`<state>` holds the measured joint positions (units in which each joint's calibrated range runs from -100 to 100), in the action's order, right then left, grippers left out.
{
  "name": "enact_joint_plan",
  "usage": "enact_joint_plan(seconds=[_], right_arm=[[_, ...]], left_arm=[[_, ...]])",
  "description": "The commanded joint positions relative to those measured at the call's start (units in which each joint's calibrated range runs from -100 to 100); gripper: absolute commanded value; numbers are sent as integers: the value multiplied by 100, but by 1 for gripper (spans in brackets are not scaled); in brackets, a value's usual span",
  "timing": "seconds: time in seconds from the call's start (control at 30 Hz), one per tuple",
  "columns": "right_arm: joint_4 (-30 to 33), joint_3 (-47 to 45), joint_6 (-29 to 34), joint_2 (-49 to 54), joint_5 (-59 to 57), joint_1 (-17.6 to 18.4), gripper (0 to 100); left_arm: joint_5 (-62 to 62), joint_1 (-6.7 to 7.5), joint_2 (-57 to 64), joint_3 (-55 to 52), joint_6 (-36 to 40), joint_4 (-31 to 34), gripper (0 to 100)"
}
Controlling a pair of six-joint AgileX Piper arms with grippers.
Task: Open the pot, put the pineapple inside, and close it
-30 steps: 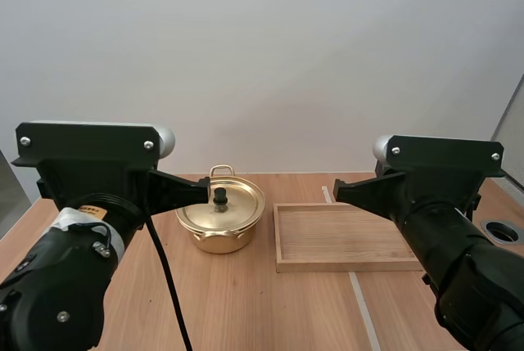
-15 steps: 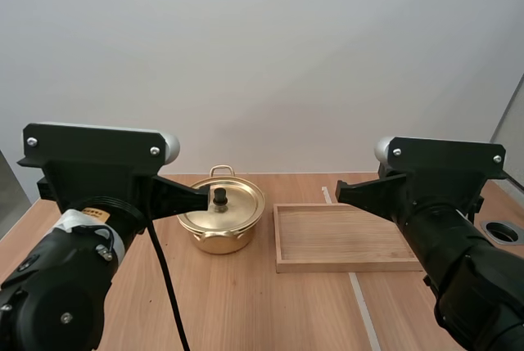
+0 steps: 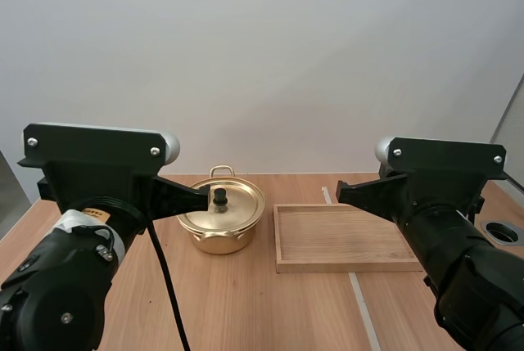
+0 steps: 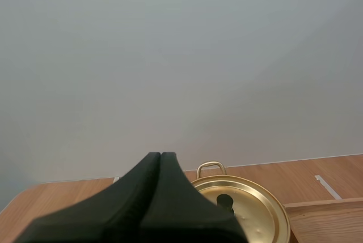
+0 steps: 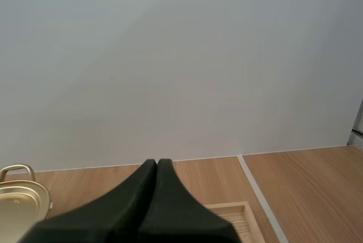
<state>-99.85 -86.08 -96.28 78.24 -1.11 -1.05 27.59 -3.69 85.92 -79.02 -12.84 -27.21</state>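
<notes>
A golden pot stands on the wooden table with its lid on, a black knob at the lid's centre. My left gripper hovers just left of the knob, above the lid's edge. In the left wrist view its fingers lie together as one dark wedge, with the pot just beyond. My right gripper hangs over the back of the wooden tray. Its fingers are also pressed together, holding nothing, with the pot off to one side.
The wooden tray lies right of the pot with nothing in it. A pale seam runs along the table past the tray's right part. A round hole sits in the tabletop at the far right.
My left arm has shifted slightly right and down, bringing its gripper tip closer to the lid's knob. The right arm has barely moved.
</notes>
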Motion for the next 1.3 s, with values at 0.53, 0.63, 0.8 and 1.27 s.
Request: enact_joint_plan(seconds=[0.53,0.63,0.8,1.27], right_arm=[[60,-1392,-27,46,-2,-18,0],[73,-1392,-27,49,22,-18,0],[73,-1392,-27,680,37,-18,0],[73,-1392,-27,2130,37,-18,0]], left_arm=[[-291,-10,919,-2050,44,686,0],[-291,-10,1147,-2098,44,967,0],[-8,-10,1408,-2098,44,1592,0],[-37,-10,1408,-2098,44,2894,0]])
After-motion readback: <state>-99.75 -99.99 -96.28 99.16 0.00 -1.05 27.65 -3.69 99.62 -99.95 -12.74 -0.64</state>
